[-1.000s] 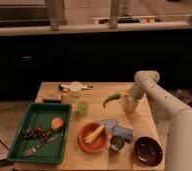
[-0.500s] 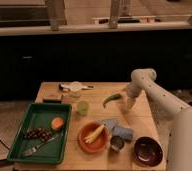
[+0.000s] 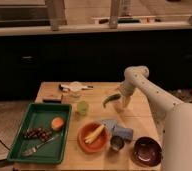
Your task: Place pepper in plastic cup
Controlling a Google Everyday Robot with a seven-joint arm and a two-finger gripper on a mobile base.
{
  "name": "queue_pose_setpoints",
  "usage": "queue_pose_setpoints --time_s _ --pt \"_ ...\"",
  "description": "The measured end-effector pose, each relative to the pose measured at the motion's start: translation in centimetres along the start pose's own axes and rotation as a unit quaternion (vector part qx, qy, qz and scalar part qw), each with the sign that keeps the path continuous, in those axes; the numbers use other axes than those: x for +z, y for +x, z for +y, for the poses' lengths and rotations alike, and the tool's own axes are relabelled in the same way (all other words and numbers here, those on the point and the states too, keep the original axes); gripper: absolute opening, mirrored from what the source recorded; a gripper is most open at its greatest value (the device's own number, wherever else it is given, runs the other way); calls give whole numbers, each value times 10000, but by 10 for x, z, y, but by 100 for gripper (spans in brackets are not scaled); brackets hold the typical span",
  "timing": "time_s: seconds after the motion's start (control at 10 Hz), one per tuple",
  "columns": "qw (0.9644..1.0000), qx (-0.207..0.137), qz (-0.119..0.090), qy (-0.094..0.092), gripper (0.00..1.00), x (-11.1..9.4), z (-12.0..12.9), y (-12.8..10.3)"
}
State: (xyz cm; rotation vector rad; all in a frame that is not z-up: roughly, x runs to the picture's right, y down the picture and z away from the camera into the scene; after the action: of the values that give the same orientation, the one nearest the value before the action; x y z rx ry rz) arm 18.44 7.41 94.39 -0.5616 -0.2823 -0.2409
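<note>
- We see the pepper (image 3: 110, 99), green and curved, lying on the table just left of the tip of the arm.
- The gripper (image 3: 118, 101) sits over the middle-right of the table, and its claw is open by the pepper's right end.
- We find the plastic cup (image 3: 82, 107) standing upright on the table, left of the pepper and a little lower in the view, apart from it.
- The white arm (image 3: 139, 82) bends in from the right side and reaches down to the gripper.
- Behind the plastic cup, near the table's far edge, we note a white round container (image 3: 75, 87).
- In front of the pepper lies a blue cloth (image 3: 117, 130), with an orange plate (image 3: 85, 142) of pale yellow sticks (image 3: 94, 134) just to its left.
- A small metal cup (image 3: 117, 143) stands near the cloth's front edge, and a dark bowl (image 3: 147, 150) is to the right of it.
- A green tray (image 3: 22, 122) takes the left of the wooden table (image 3: 139, 112); we make out a round orange piece (image 3: 57, 123) in it.
</note>
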Motion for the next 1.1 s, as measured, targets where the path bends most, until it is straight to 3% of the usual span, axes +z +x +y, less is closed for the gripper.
queue_pose_setpoints --time_s 0.2,0.9,1.1 --pt "9998 -199 -46 -76 77 5 -2 -12" --pt "9991 -353 -90 -221 9 17 2 -14" --pt "9991 -356 -95 -209 0 17 1 -13"
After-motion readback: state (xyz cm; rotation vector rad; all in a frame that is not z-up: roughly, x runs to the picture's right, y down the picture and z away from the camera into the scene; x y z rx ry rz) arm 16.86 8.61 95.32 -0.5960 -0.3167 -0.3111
